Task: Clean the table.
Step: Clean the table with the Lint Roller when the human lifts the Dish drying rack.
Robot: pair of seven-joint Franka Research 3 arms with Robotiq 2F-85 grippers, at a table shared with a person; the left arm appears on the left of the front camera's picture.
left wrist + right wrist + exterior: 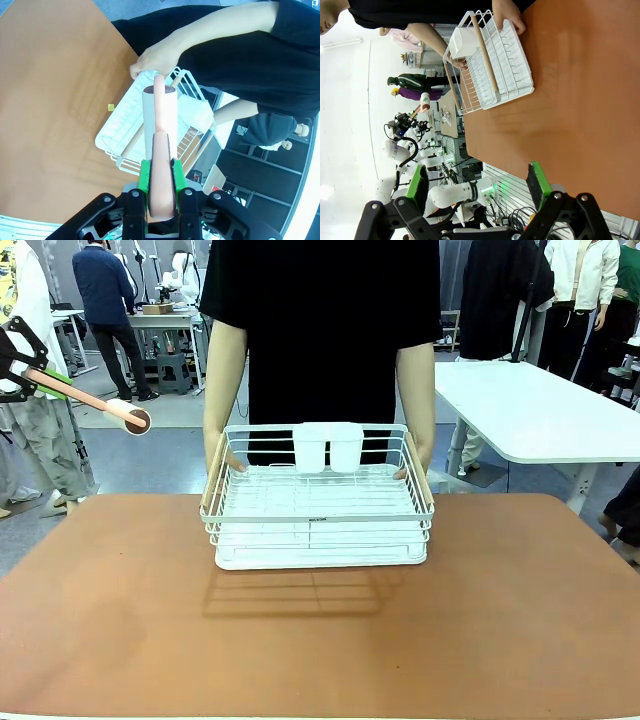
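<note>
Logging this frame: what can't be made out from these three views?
- Left wrist view: the yellow speck on the table is too small to identify.
- Front view: the print on the front bar of the dish rack is too small to read, and the rack covers the table surface under it.
- Front view: the picture's left edge cuts off the left gripper, hiding its rear part.

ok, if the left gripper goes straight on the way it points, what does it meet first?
Probably the white dish rack: the left gripper is shut on a lint roller whose tip aims at the rack's end, where the person's hand holds it. Depth is unclear.
</note>
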